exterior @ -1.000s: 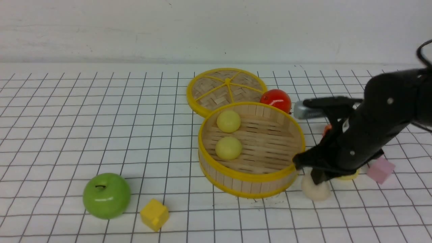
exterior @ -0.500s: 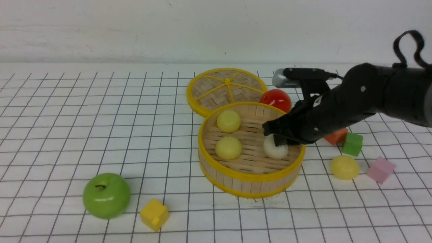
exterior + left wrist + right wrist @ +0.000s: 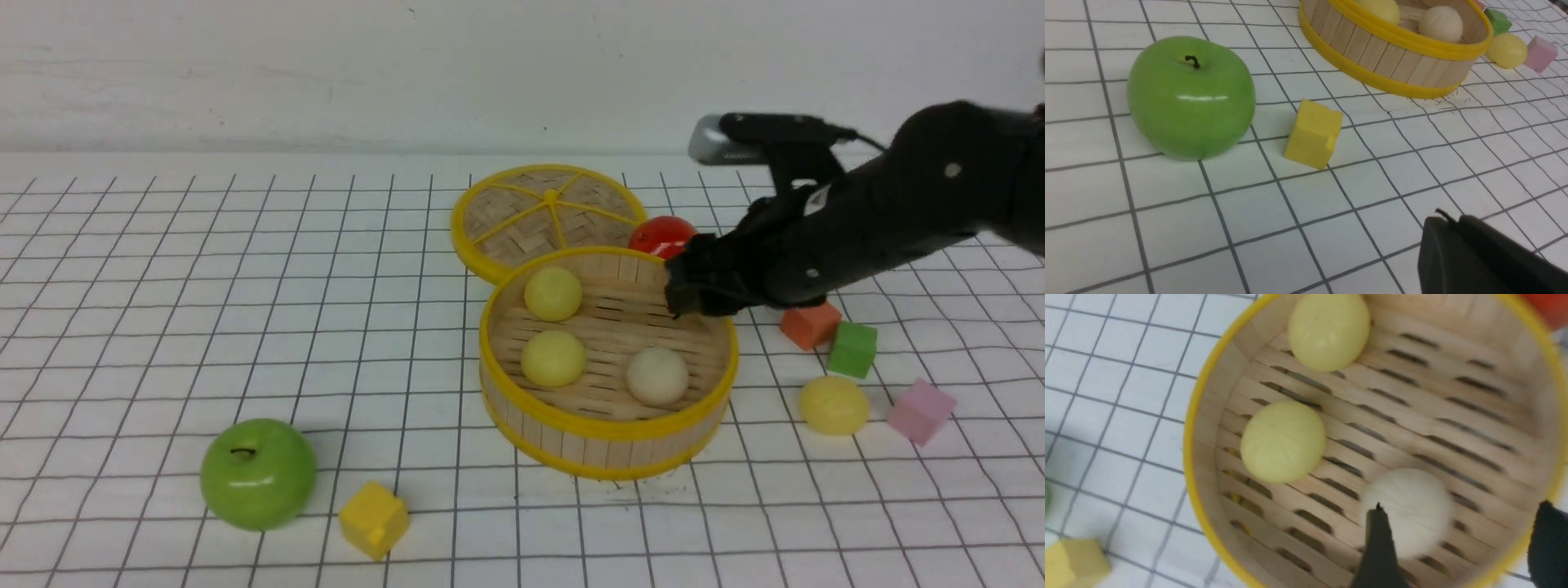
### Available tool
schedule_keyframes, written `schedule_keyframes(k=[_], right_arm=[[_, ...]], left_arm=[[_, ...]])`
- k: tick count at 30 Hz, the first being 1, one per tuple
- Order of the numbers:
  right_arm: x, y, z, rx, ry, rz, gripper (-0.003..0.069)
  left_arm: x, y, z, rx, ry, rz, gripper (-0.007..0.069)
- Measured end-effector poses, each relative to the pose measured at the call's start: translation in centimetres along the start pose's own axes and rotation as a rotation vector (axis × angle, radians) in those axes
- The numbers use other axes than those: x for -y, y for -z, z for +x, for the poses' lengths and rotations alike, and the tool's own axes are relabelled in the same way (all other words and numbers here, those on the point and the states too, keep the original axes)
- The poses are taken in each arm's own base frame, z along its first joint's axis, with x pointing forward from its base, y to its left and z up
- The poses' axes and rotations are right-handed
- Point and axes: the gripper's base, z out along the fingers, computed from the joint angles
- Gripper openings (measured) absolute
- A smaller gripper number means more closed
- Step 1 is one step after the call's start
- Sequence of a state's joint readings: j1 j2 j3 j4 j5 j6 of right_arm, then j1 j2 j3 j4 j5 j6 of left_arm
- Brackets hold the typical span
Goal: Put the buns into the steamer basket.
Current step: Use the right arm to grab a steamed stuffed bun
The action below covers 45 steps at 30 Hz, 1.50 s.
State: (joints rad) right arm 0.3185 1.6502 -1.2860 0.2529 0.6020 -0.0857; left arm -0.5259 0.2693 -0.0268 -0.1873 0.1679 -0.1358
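**Ana:** Where were the buns [image 3: 553,293] at that moment?

**Ben:** Three sat on the slatted floor of the steamer basket [image 3: 604,445]. Two pale yellow ones were on its left side, one behind the other. The beige-white bun [image 3: 657,376] lay nearer the front right. None of them touched another. The fourth bun [image 3: 833,404], pale yellow, lay on the table [image 3: 163,327] to the right of the basket, between it and a pink block [image 3: 920,411].

**Ana:** And the right gripper [image 3: 690,286]?

**Ben:** It hung over the basket's far right rim, just in front of the tomato [image 3: 661,235]. In the wrist view its fingers [image 3: 1378,547] stood wide apart with nothing gripped between them. The beige-white bun rested below them on the slats. From the front, the gripper was clearly above that bun and not touching it.

**Ana:** What about the left gripper [image 3: 1453,222]?

**Ben:** It showed only in its own wrist view, as a dark tip low over the table near the yellow cube [image 3: 374,518] and the green apple [image 3: 258,474]. Its jaws looked pressed together and held nothing.

**Ana:** Anything else around?

**Ben:** The woven lid [image 3: 547,216] lay flat behind the basket, and the basket's far rim overlapped its near edge in the front view. An orange block [image 3: 810,324] and a green block [image 3: 852,349] sat side by side to the right of the basket, under the right arm and near the fourth bun.
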Motion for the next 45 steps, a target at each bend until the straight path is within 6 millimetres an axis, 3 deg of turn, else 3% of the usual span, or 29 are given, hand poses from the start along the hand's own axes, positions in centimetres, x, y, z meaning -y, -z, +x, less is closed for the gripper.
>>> schedule_keyframes(k=[5, 6, 9, 16, 29, 36, 40, 45], right_arm=[[4.1, 0.6, 0.8, -0.120, -0.103, 0.137, 0.0401], [5.7, -0.1, 1.4, -0.172, -0.155, 0.178, 0.0385], [7.6, -1.7, 2.1, -0.224, -0.213, 0.215, 0.0363], [8.6, -4.7, 2.9, -0.250, -0.226, 0.224, 0.0356], [9.5, -6.7, 3.8, -0.292, -0.215, 0.249, 0.0341], [9.6, -7.1, 4.0, -0.298, -0.215, 0.250, 0.0221], [9.8, -7.1, 4.0, -0.298, -0.193, 0.263, 0.0101], [9.9, -7.0, 4.0, -0.299, -0.162, 0.281, 0.0008]], left_arm=[[0.0, 0.0, 0.0, 0.000, 0.000, 0.000, 0.0029], [0.0, 0.0, 0.0, 0.000, 0.000, 0.000, 0.0029], [0.0, 0.0, 0.0, 0.000, 0.000, 0.000, 0.0031], [0.0, 0.0, 0.0, 0.000, 0.000, 0.000, 0.0039], [0.0, 0.0, 0.0, 0.000, 0.000, 0.000, 0.0053], [0.0, 0.0, 0.0, 0.000, 0.000, 0.000, 0.0056], [0.0, 0.0, 0.0, 0.000, 0.000, 0.000, 0.0057], [0.0, 0.0, 0.0, 0.000, 0.000, 0.000, 0.0064]])
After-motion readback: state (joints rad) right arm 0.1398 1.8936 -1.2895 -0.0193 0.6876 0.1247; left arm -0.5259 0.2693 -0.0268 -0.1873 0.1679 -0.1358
